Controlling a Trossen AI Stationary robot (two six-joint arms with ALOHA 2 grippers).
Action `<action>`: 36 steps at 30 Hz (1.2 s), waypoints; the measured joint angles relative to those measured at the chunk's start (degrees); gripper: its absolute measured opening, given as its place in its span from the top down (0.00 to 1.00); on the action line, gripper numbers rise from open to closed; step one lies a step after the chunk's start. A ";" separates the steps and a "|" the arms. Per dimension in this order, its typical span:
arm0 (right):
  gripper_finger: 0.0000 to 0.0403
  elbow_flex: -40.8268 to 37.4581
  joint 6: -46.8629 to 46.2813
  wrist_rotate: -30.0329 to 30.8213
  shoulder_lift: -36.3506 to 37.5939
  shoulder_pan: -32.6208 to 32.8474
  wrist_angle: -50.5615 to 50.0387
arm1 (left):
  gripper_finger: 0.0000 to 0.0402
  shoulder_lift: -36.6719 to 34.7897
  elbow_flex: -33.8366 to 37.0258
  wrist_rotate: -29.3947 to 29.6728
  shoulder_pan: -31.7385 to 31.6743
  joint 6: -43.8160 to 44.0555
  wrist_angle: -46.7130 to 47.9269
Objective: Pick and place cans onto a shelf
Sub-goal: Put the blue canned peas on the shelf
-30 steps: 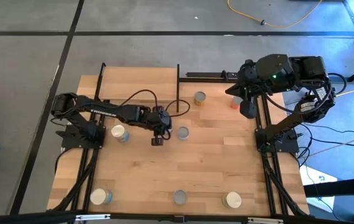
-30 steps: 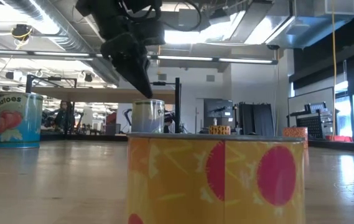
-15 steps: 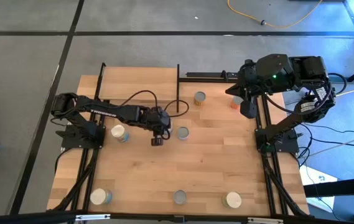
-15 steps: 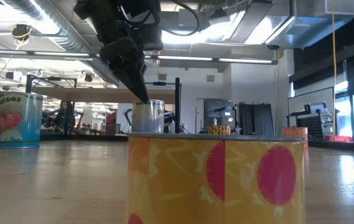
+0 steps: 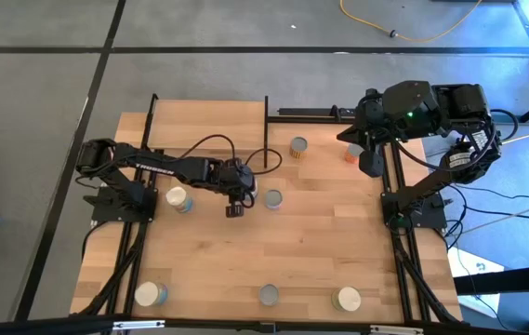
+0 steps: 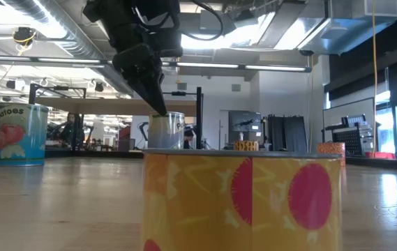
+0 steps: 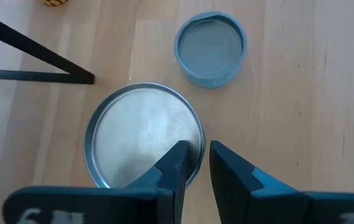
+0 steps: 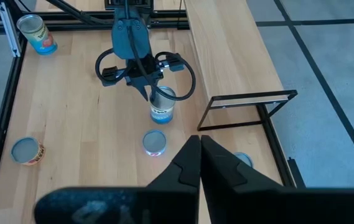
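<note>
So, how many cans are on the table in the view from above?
8 cans: three along the front edge; one at left; one under the left hand; one beside it; two right of the shelf. An arm could hide more.

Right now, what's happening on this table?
The left pincer is down at the rim of a silver-topped, blue-labelled round tin near the middle of the light wooden table, its jaws open astride the rim. The tin stands on the table, not yet lifted toward the raised light-wood shelf. The right pincer waits shut above the table's right edge.
</note>
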State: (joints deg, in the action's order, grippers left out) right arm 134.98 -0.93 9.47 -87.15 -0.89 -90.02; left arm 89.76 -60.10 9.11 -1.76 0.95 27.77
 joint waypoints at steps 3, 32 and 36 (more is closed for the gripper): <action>0.97 0.00 -0.02 0.00 0.00 0.00 0.00 | 0.87 0.00 0.02 0.23 0.00 -0.02 0.01; 0.97 0.00 -0.04 0.00 0.02 -0.02 0.02 | 1.00 -0.95 -5.12 0.15 0.04 1.73 10.00; 0.97 0.00 -0.04 0.00 0.02 -0.01 0.00 | 1.00 -1.36 -9.18 0.57 0.07 1.81 13.89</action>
State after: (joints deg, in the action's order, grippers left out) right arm 134.98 -0.97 9.47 -87.13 -0.89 -90.02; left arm 88.40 -69.27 9.68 -1.69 2.77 41.66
